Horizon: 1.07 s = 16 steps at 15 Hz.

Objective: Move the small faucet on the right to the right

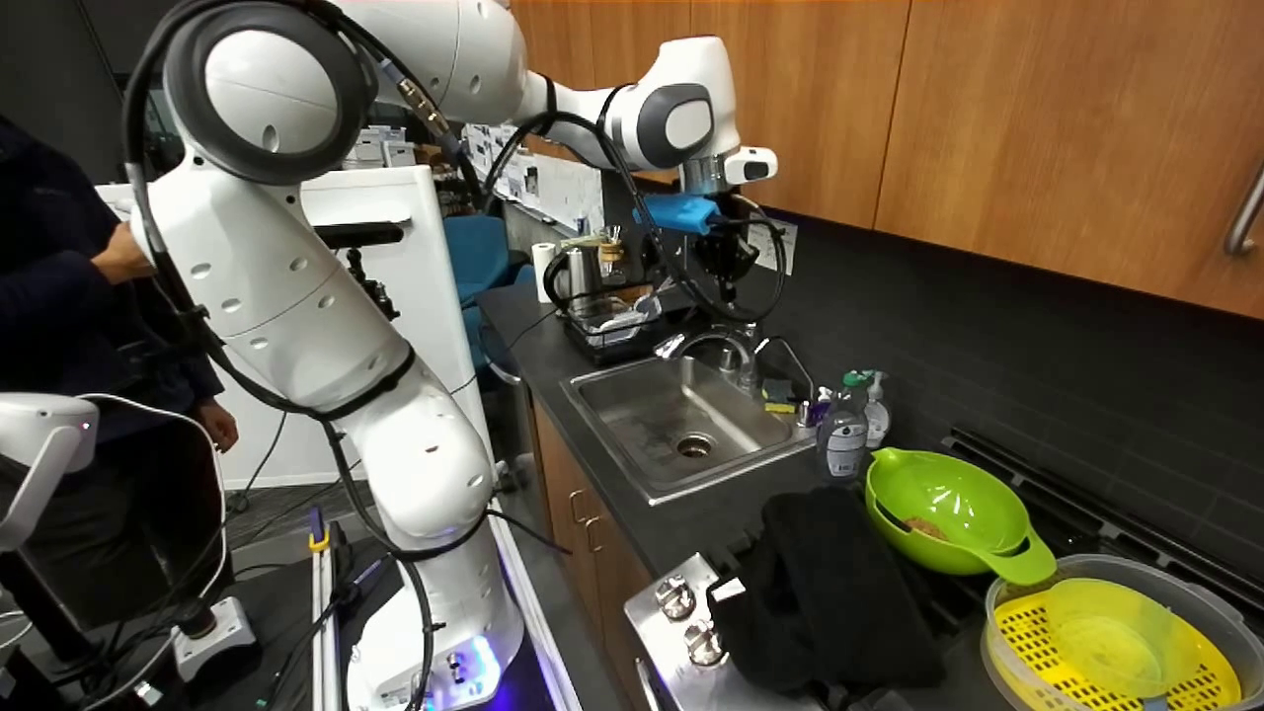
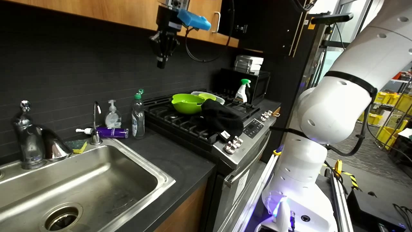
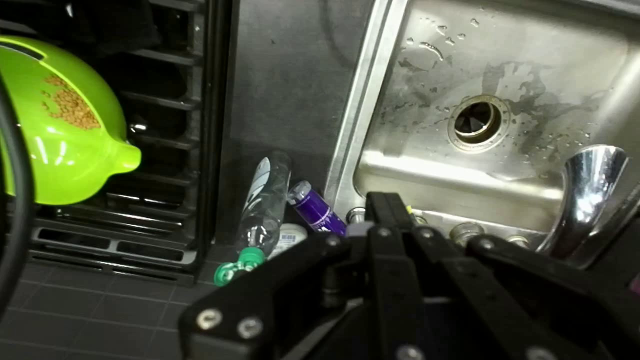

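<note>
Nearest me is the steel sink (image 2: 96, 187), with the bulky main tap (image 2: 32, 145) rising at its back edge toward ten o'clock. A little farther off, at the sink's back corner on the side of the stove (image 2: 161, 111), stands the small faucet (image 2: 94, 121), its slim stem upright and a purple bottle (image 2: 112, 132) lying just behind it. Farther and higher, the claw (image 2: 161, 63) hangs pointing down, its fingers (image 3: 378, 212) pressed together with nothing between them. What counts now: from my place the faucet lies below the claw, at seven to eight o'clock, and their long axes run nearly parallel, both up and down. There is only one arm (image 2: 325, 116) to reach it. I judge the approach to be the step in hand, the next move calling for a descent beside the spout (image 1: 788, 348) before any sideways push. The purple bottle could get knocked.

An exterior view gives the spout's full arch, leaning toward ten or eleven o'clock; the wrist view hides nearly all of it behind the fingers, leaving what seems to be the faucet's base (image 3: 356, 215) at eight o'clock from the claw. Beyond, the wrist view looks down on tan crumbs (image 3: 75, 102) in a green bowl (image 2: 186, 103), and farthest off, a white spray bottle (image 2: 242, 91) shows in an exterior view alone
</note>
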### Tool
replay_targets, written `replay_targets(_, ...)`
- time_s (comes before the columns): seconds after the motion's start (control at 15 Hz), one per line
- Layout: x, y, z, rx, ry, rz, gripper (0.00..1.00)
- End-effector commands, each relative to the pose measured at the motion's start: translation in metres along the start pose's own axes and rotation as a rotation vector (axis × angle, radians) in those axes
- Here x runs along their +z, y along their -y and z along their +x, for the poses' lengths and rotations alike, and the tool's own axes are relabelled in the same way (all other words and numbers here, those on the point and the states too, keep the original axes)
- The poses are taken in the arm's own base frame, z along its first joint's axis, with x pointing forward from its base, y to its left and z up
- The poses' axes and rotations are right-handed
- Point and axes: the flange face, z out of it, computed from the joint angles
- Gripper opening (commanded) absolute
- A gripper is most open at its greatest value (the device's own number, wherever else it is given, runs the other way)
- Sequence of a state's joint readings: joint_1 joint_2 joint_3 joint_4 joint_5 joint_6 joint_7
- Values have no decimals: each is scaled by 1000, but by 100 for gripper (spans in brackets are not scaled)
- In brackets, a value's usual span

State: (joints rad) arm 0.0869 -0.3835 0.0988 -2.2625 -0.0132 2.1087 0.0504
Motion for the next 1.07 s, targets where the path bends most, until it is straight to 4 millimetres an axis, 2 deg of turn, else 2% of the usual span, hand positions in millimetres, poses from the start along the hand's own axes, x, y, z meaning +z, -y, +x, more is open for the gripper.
replay_targets(0.0,17,24,-1,-23,2,7,0)
replay_targets(0.2,38,37,-7,-28,39,-6,0)
replay_targets(0.4,58,40,-13,-37,77,-26,0)
replay_targets(0.47,62,34,-14,-48,85,-44,24)
replay_targets(0.53,56,37,-13,-45,85,-19,2)
replay_targets(0.8,64,35,-15,-50,99,-33,24)
replay_targets(1.0,64,35,-15,-50,98,-33,25)
